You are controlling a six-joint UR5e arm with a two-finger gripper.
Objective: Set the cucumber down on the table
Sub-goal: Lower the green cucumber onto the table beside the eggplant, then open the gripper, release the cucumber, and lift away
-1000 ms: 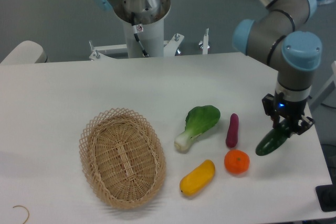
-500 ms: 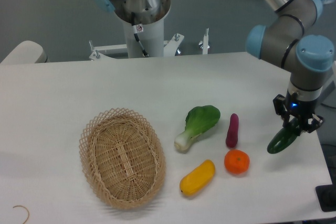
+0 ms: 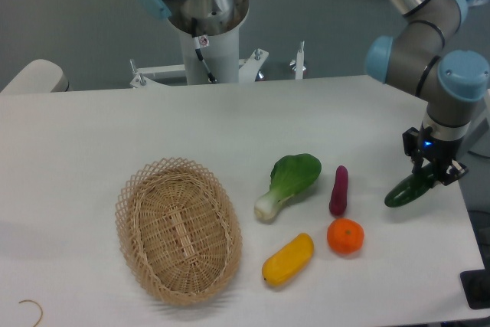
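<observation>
The dark green glossy cucumber [image 3: 406, 190] lies slanted at the right side of the white table [image 3: 92, 135], its lower end at or just above the tabletop. My gripper [image 3: 432, 175] is shut on the cucumber's upper end, pointing down from the arm near the table's right edge. Whether the cucumber rests on the table I cannot tell.
An oval wicker basket [image 3: 178, 230] stands at the front left. A bok choy [image 3: 289, 182], a purple eggplant-like piece [image 3: 338, 189], an orange [image 3: 345, 236] and a yellow vegetable [image 3: 289, 259] lie in the middle right. The table's right edge is close to the gripper.
My gripper has carried the cucumber to the right and slightly back, and the cucumber now lies flatter and lower, near the tabletop.
</observation>
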